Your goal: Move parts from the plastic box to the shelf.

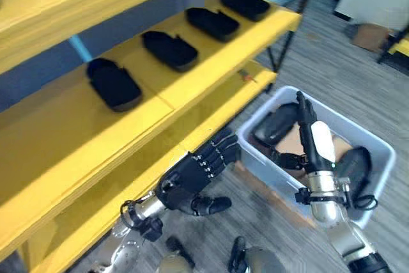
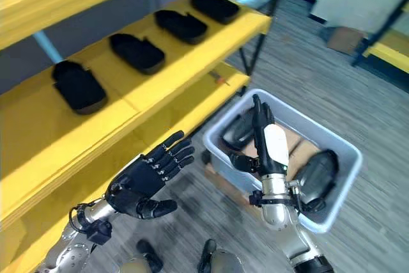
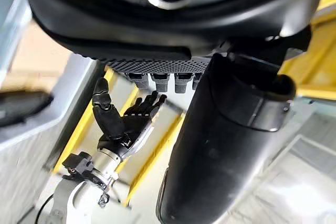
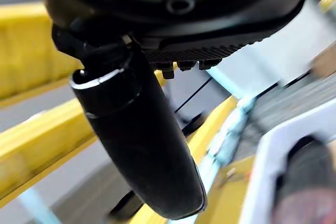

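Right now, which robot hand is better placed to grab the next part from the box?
Right. The right robot hand hangs open directly over the plastic box, beside a black part. The left robot hand is open by the yellow shelf, outside the box.

The shelf (image 1: 211, 68) looks like smooth painted board, yellow with a soft sheen, on thin dark metal-looking posts. The four black parts (image 1: 115, 84) along it are matt and look like moulded plastic or rubber. The plastic box (image 1: 383, 151) is pale, smooth and slightly translucent at its rim; the parts (image 1: 276, 126) inside it are dark with a faint gloss, over a brown card-like liner. The floor (image 1: 326, 68) shows grey wood-grain planks. Each hand (image 1: 192, 180) is matt black plastic; the right hand (image 1: 313, 139) bears a smooth white cover.
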You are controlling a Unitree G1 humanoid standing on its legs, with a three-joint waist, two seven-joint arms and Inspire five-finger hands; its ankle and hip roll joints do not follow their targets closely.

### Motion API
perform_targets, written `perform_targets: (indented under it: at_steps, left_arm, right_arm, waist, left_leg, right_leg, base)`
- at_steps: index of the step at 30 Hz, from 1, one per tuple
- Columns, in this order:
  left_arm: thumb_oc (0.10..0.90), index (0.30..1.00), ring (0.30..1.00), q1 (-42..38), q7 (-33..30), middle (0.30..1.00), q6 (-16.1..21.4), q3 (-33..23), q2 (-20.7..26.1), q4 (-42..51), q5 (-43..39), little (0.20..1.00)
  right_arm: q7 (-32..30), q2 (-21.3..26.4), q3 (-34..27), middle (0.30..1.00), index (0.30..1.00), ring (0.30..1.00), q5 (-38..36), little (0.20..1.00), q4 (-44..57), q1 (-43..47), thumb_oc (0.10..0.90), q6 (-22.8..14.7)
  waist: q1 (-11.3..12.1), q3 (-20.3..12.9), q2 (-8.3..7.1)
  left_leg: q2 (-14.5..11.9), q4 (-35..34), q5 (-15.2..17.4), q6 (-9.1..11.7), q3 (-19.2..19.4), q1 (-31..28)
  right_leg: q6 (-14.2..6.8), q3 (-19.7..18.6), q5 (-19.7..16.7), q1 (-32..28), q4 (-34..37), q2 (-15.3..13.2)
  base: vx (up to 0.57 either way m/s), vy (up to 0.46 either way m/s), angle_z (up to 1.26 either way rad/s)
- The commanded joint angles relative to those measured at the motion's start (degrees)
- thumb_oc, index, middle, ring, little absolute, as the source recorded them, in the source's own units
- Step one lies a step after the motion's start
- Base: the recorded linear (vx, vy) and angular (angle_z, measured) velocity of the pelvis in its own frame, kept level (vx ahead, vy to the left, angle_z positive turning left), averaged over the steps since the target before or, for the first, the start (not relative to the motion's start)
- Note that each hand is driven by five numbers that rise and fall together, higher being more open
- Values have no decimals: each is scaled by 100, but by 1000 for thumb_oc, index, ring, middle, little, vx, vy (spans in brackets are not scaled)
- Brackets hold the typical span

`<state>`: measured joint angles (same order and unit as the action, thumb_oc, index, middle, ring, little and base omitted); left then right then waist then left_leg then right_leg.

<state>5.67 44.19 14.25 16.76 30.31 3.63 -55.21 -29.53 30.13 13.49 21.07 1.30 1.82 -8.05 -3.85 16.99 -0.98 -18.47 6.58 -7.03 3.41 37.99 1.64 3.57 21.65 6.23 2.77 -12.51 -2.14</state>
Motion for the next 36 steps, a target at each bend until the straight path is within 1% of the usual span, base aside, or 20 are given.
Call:
perform_targets:
  at_steps: [1, 3, 4, 5, 8, 11, 15, 17, 20, 21, 22, 23, 24, 25, 26, 29, 30, 31, 34, 36]
  left_arm:
    - [900, 1000, 1000, -126, -16, 1000, 783, -82, -105, 675, -123, 1000]
    - [900, 1000, 1000, -128, -70, 1000, 801, -106, -105, 685, -121, 1000]
    - [900, 1000, 1000, -141, -161, 1000, 817, -137, -117, 695, -150, 1000]
    - [900, 1000, 1000, -145, -204, 1000, 815, -144, -125, 706, -165, 1000]
    - [900, 1000, 1000, -180, -375, 1000, 796, -168, -163, 712, -125, 1000]
    - [900, 1000, 1000, -309, -575, 1000, 716, -218, -278, 666, -208, 1000]
    - [900, 1000, 1000, -429, -754, 1000, 652, -240, -396, 561, -163, 1000]
    - [900, 1000, 1000, -504, -739, 1000, 638, -248, -446, 478, -67, 1000]
    - [900, 1000, 1000, -461, -771, 1000, 738, -286, -457, 462, 20, 1000]
    - [900, 1000, 1000, -340, -862, 1000, 865, -423, -413, 452, 56, 1000]
    - [900, 1000, 1000, -266, -888, 1000, 904, -508, -394, 466, 48, 1000]
    - [900, 1000, 1000, -200, -880, 1000, 906, -570, -384, 481, 35, 1000]
    - [900, 1000, 1000, -164, -882, 1000, 902, -604, -380, 493, 31, 1000]
    - [900, 1000, 1000, -76, -835, 1000, 890, -697, -382, 506, 23, 1000]
    - [900, 1000, 1000, 48, -674, 1000, 777, -866, -408, 547, 73, 1000]
    - [900, 1000, 1000, 118, -422, 1000, 638, -941, -450, 525, 90, 1000]
    - [900, 1000, 1000, 127, -279, 1000, 592, -952, -453, 495, 92, 1000]
    - [900, 1000, 1000, 124, -115, 1000, 561, -927, -446, 443, 104, 1000]
    - [900, 1000, 1000, 118, -9, 1000, 547, -891, -426, 443, 152, 1000]
    - [900, 1000, 1000, 120, 14, 1000, 595, -852, -388, 454, 106, 1000]
  right_arm:
    - [-344, 111, -201, 1000, 1000, 1000, -73, 1000, 323, 476, 900, -307]
    - [-330, 140, -247, 1000, 1000, 1000, -86, 1000, 299, 470, 900, -320]
    - [-351, 178, -334, 1000, 1000, 1000, -106, 1000, 257, 427, 900, -307]
    - [-363, 189, -370, 1000, 1000, 1000, -106, 1000, 254, 391, 900, -302]
    - [-413, 186, -515, 1000, 1000, 1000, -65, 1000, 229, 258, 900, -277]
    - [-503, 150, -781, 1000, 1000, 1000, -93, 1000, 88, -35, 900, -269]
    - [-467, 98, -882, 1000, 1000, 1000, -217, 1000, -2, -204, 900, -291]
    - [-406, 86, -877, 1000, 1000, 1000, -173, 1000, 2, -294, 900, -385]
    - [-238, 120, -813, 1000, 1000, 1000, -233, 1000, 16, -320, 900, -491]
    - [-66, 186, -693, 1000, 1000, 1000, -345, 1000, 28, -322, 900, -713]
    - [31, 212, -641, 1000, 1000, 1000, -406, 1000, 46, -301, 900, -767]
    - [91, 230, -583, 1000, 1000, 1000, -472, 1000, 59, -276, 900, -778]
    - [116, 236, -544, 1000, 1000, 1000, -490, 1000, 65, -259, 900, -776]
    - [146, 252, -451, 1000, 1000, 1000, -539, 1000, 64, -205, 900, -764]
    - [250, 251, -330, 1000, 1000, 1000, -674, 1000, 29, -95, 900, -713]
    - [132, 197, -223, 1000, 1000, 1000, -618, 1000, 38, -40, 900, -612]
    - [59, 162, -199, 1000, 1000, 1000, -625, 1000, 65, -37, 900, -540]
    - [-14, 110, -185, 1000, 1000, 1000, -668, 1000, 87, -37, 900, -453]
    - [-70, 70, -151, 1000, 1000, 1000, -644, 1000, 142, -39, 900, -353]
    - [-4, 65, -120, 1000, 1000, 1000, -642, 1000, 130, -33, 900, -400]
  waist:
    - [-4, -321, 35]
    - [-41, -331, 57]
    - [-142, -356, 76]
    - [-183, -366, 86]
    - [-326, -401, 104]
    - [-548, -498, 117]
    - [-692, -562, 133]
    - [-729, -604, 149]
    - [-636, -601, 157]
    - [-446, -586, 134]
    - [-345, -575, 134]
    - [-266, -573, 135]
    - [-227, -570, 137]
    - [-121, -561, 145]
    - [41, -574, 164]
    - [129, -578, 192]
    - [146, -582, 212]
    - [158, -572, 245]
    - [186, -528, 300]
    - [203, -488, 342]
  left_leg:
    - [173, -46, 191, 96, 437, 161]
    - [150, -96, 125, 139, 478, 130]
    - [119, -158, 13, 209, 506, 88]
    - [99, -196, -48, 244, 520, 69]
    - [62, -265, -193, 322, 535, 6]
    - [39, -384, -349, 415, 550, -114]
    - [65, -473, -396, 448, 524, -204]
    - [114, -522, -416, 470, 343, -206]
    - [238, -529, -370, 473, -343, -136]
    - [480, -480, -132, 383, -1569, -109]
    - [565, -489, -149, 289, -2003, -59]
    - [675, -483, -100, 263, -2397, -49]
    - [742, -469, -70, 247, -2594, -41]
    - [924, -410, 15, 187, -3042, -8]
    - [1287, -401, 327, 39, -3521, 21]
    - [1493, -560, 401, -28, -3673, 28]
    - [1530, -653, 348, -19, -3700, 59]
    - [1558, -789, 208, 17, -3703, 172]
    - [1579, -881, 8, 66, -3843, 376]
    - [1649, -832, -1, 30, -4009, 474]
  right_leg:
    - [-887, 336, -414, -903, 916, -766]
    - [-857, 316, -462, -882, 997, -711]
    - [-802, 295, -499, -832, 1062, -621]
    - [-773, 269, -505, -818, 1092, -574]
    - [-710, 148, -519, -801, 1155, -472]
    - [-622, -28, -508, -787, 1213, -337]
    - [-568, -178, -482, -775, 1236, -236]
    - [-529, -328, -439, -736, 1221, -147]
    - [-502, -620, -356, -676, 1117, -62]
    - [-492, -1140, -272, -624, 997, -30]
    - [-446, -1333, -343, -556, 983, 5]
    - [-441, -1512, -342, -552, 975, 20]
    - [-441, -1604, -339, -555, 973, 29]
    - [-428, -1822, -346, -563, 982, 55]
    - [-427, -2104, -406, -550, 1038, 94]
    - [-443, -2180, -460, -573, 1106, 135]
    - [-457, -2195, -475, -582, 1118, 162]
    - [-490, -2222, -467, -598, 1118, 192]
    - [-488, -2315, -420, -636, 1054, 235]
    - [-471, -2442, -357, -645, 976, 266]
  base:
    - [-86, -306, -54]
    - [-34, -186, -34]
    - [-22, -226, -27]
    - [-25, -300, -17]
    - [4, -209, -16]
    - [10, -279, -33]
    - [8, -203, -11]
    - [8, -181, -25]
    - [55, -93, -49]
    - [103, -100, -89]
    - [131, -100, -116]
    - [49, -58, -127]
    - [112, -63, -176]
    - [157, -92, -186]
    - [152, -94, -179]
    - [100, -67, -95]
    - [127, -43, -30]
    - [119, -25, -23]
    - [108, 33, -34]
    - [119, 94, -31]
